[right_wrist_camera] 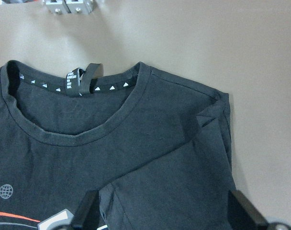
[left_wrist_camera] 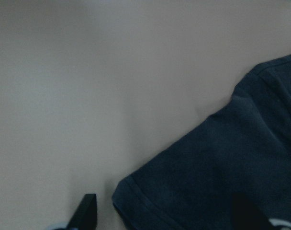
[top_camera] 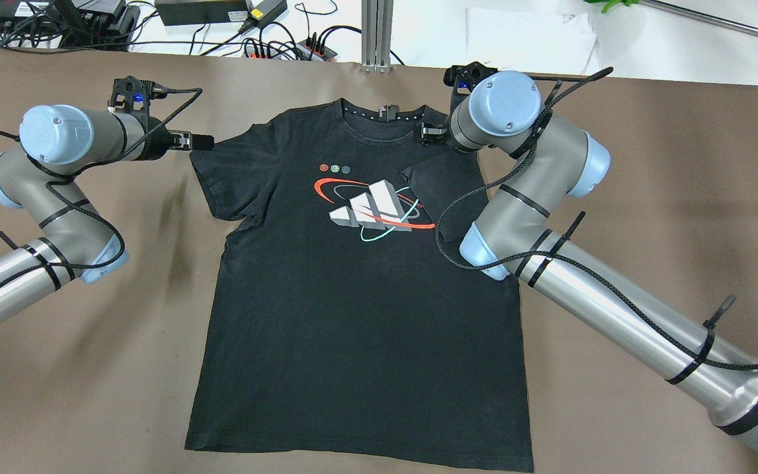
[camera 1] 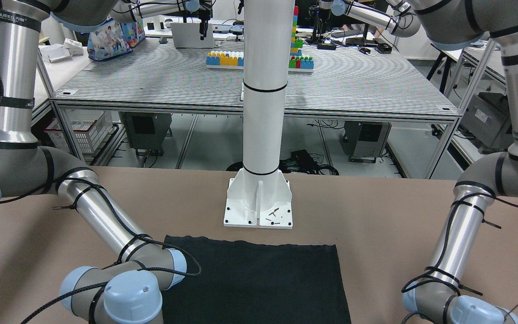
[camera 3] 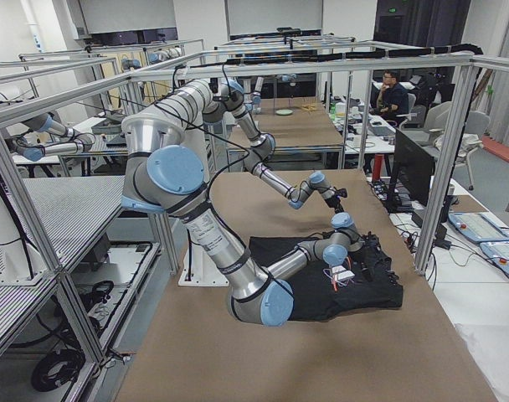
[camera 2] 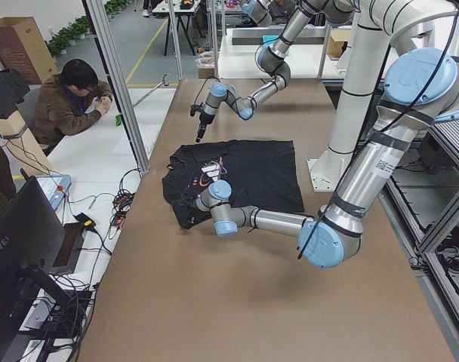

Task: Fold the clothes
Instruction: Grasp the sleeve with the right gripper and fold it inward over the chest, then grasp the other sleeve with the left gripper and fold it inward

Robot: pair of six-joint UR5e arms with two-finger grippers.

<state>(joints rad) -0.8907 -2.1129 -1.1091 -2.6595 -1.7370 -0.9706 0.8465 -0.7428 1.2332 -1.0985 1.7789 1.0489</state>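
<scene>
The clothes are one black T-shirt (top_camera: 353, 296) with a white, red and teal chest logo (top_camera: 372, 210). It lies flat and face up on the brown table (top_camera: 649, 197), collar at the far edge. Its right sleeve (top_camera: 438, 187) is folded inward over the chest; it also shows in the right wrist view (right_wrist_camera: 174, 187). My right gripper (top_camera: 428, 133) hovers open over that shoulder, jaws wide apart (right_wrist_camera: 164, 215). My left gripper (top_camera: 198, 141) is open at the tip of the spread left sleeve (left_wrist_camera: 207, 177), which lies below its fingertips (left_wrist_camera: 85, 211).
The white column base (camera 1: 259, 202) stands at the table's robot-side edge, by the shirt's hem (camera 1: 259, 245). Cables and power strips (top_camera: 274, 46) and an aluminium post (top_camera: 376, 33) sit past the far edge. A seated operator (camera 2: 71, 98) is beyond it.
</scene>
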